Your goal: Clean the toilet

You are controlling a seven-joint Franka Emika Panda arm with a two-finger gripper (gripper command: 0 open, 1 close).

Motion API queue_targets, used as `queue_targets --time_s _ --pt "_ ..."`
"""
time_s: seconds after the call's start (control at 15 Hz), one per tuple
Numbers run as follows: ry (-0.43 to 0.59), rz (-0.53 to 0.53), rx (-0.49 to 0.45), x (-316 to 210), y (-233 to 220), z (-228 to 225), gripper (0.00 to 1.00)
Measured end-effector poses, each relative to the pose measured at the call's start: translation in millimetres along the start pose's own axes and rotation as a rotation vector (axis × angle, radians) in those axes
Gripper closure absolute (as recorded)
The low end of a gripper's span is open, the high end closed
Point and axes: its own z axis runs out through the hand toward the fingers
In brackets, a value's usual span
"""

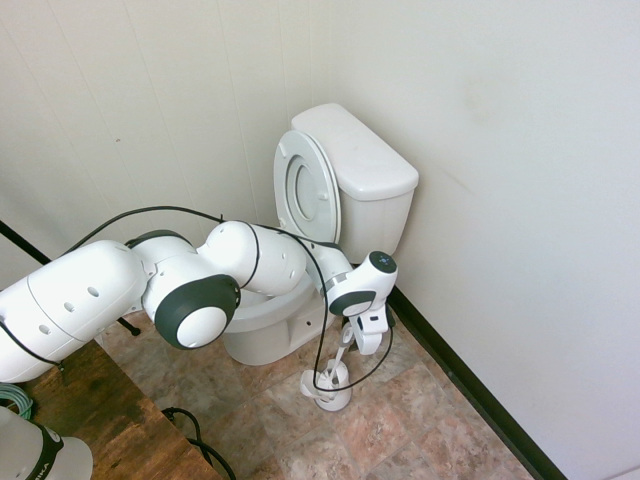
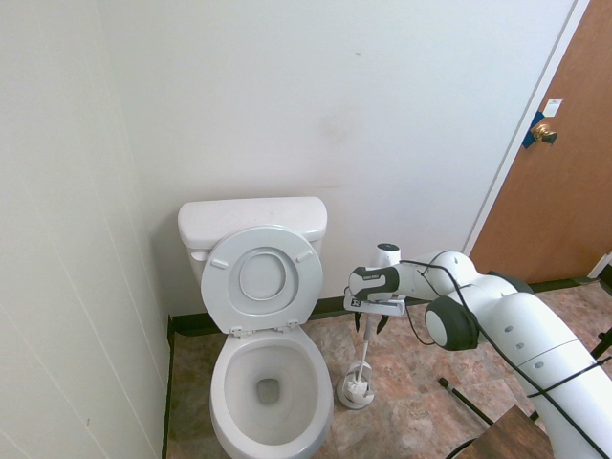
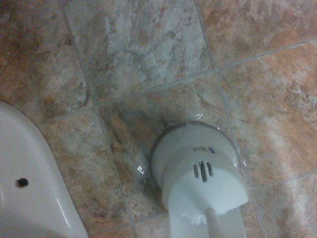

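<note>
Toilet (image 2: 268,382) lid up, bowl open; beside it a white holder (image 2: 356,390) carries the brush (image 2: 367,346). Jaws (image 2: 372,323) straddle its handle top; whether they clamp it is unclear.

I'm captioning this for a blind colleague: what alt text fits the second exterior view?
A white robot arm reaches in from the right, its gripper pointing down over the upright handle of a toilet brush standing in its holder on the tiled floor. To the left is a white toilet with its lid raised against the tank. A brown door is at far right.
</note>
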Motion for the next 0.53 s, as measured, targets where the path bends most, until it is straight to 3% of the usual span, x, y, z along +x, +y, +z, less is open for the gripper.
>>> queue_targets --time_s 0.53 --pt "-0.012 -0.004 -0.004 -1.2 1.1 2.2 1.0"
